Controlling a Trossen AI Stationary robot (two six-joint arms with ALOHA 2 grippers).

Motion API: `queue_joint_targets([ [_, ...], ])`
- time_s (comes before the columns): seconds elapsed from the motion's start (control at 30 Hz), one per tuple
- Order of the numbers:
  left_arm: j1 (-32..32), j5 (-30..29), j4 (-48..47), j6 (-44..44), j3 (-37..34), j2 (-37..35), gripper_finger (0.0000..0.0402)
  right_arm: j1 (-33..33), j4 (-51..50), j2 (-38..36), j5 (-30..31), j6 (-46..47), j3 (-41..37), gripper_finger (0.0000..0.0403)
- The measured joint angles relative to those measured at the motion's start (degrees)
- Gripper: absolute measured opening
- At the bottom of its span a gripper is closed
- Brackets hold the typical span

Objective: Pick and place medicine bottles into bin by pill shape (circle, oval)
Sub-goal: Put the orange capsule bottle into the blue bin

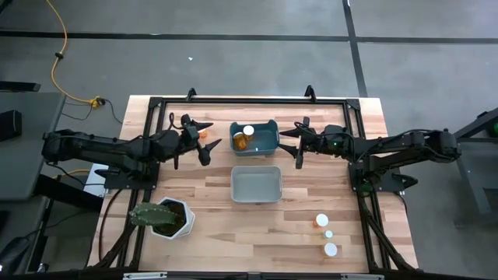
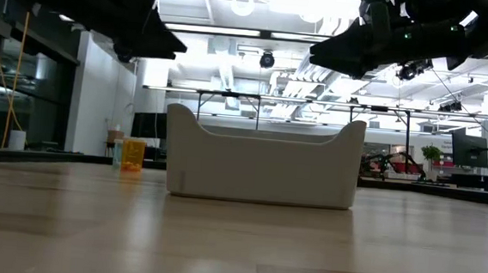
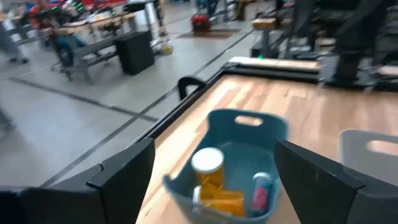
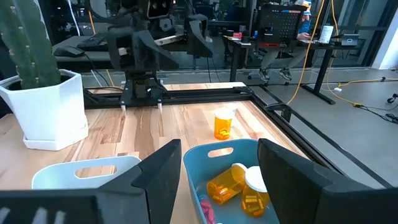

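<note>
Nearest us in the high view, three white-capped medicine bottles point(image 1: 325, 234) stand near right on the wooden table point(image 1: 210, 225); the left gripper point(image 1: 201, 142) and right gripper point(image 1: 295, 143), the first spread wide, the second part open, both holding nothing, flank a blue plastic bin point(image 1: 267, 130) containing orange bottles point(image 1: 243, 138). A pale grey bin point(image 1: 257, 199) sits just nearer. Low view: we note one orange bottle point(image 2: 132, 154) standing left of that bin. Right wrist view: a white hexagonal cactus pot point(image 4: 52, 112).

bottles point(image 1: 243, 139) in far bin point(image 1: 268, 138)
</note>
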Motion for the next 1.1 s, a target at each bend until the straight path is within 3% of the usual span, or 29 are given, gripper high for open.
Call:
queue_joint_targets([
  [0.2,1.23,-11.12,-4.98,-4.27,0.00,0.00,0.0352,0.00,0.00,0.00,0.00,0.00,0.00,0.0206],
  [0.4,8.47,-17.52,-10.56,-17.89,0.00,1.16,0.0364,0.00,0.02,0.00,0.00,0.00,0.00,0.0206],
  [0.57,15.55,-12.67,-13.00,-25.02,0.00,6.02,0.0363,0.00,0.34,0.00,0.00,0.00,0.00,0.0206],
  [0.87,22.86,-1.28,-8.63,-27.72,0.27,18.24,0.0363,0.00,0.63,0.00,0.00,0.00,0.00,0.0206],
  [1.1,23.74,-0.33,-9.11,-28.36,1.50,21.90,0.0362,0.02,0.61,0.00,0.00,0.00,0.00,0.0206],
])
